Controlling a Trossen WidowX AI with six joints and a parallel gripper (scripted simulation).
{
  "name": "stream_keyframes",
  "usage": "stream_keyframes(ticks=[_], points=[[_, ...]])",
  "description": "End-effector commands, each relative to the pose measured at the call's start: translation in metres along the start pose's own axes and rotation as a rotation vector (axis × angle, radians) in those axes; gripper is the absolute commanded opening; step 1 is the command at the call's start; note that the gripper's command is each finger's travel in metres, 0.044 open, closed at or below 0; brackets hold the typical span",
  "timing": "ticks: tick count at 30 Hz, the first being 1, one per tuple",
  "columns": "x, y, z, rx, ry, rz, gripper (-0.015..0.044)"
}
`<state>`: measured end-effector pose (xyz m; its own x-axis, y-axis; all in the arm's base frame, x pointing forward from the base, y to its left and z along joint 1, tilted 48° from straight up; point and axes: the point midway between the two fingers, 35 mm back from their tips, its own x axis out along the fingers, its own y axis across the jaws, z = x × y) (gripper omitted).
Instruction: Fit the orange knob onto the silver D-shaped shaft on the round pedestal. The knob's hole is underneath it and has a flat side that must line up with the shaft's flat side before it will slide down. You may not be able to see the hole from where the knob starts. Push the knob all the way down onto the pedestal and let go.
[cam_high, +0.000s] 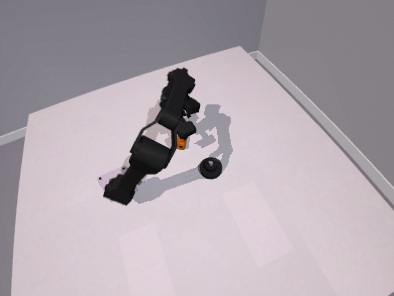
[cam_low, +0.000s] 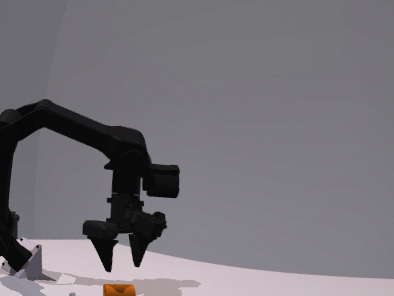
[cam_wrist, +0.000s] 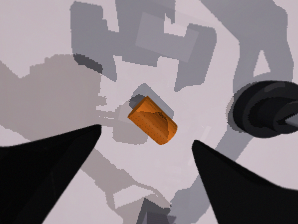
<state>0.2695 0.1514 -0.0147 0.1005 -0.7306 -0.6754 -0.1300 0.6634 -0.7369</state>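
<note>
Hovering with gripper spread and empty above the knob, tipped on its side. Likely at the pick-up step: align across it, lower, then pinch.
</note>
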Motion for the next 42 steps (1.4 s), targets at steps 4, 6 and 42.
stream_keyframes(ticks=[4,6,42], points=[[-0.005,0.004,0.003,-0.944,-0.003,0.007,0.044],[-0.005,0.004,0.003,-0.944,-0.003,0.007,0.044],[0.047,0.005,0.004,-0.943,-0.003,0.005,0.044]])
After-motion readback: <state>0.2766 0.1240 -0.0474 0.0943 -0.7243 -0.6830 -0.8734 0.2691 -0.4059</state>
